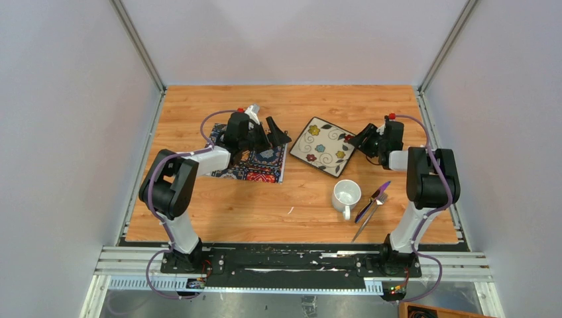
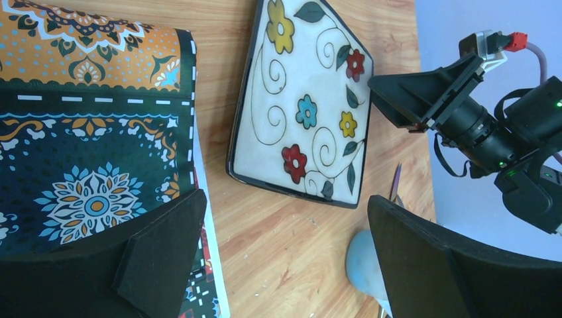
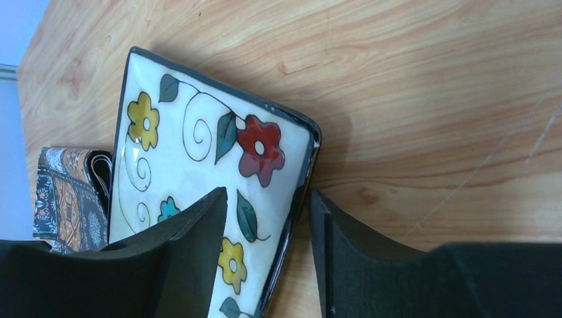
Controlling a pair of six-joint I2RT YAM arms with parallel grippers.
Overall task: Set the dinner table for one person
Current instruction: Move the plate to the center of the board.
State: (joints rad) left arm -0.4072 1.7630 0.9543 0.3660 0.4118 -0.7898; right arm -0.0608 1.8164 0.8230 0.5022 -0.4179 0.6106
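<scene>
Right claw (image 3: pixel 268 195) straddles plate (image 3: pixel 192 132) rim.

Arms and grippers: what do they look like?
Left arm and right arm match: black joints, white links, a looping purple cable, a red plug at the wrist. Left gripper and right gripper are black, with wedge-shaped fingers.
</scene>
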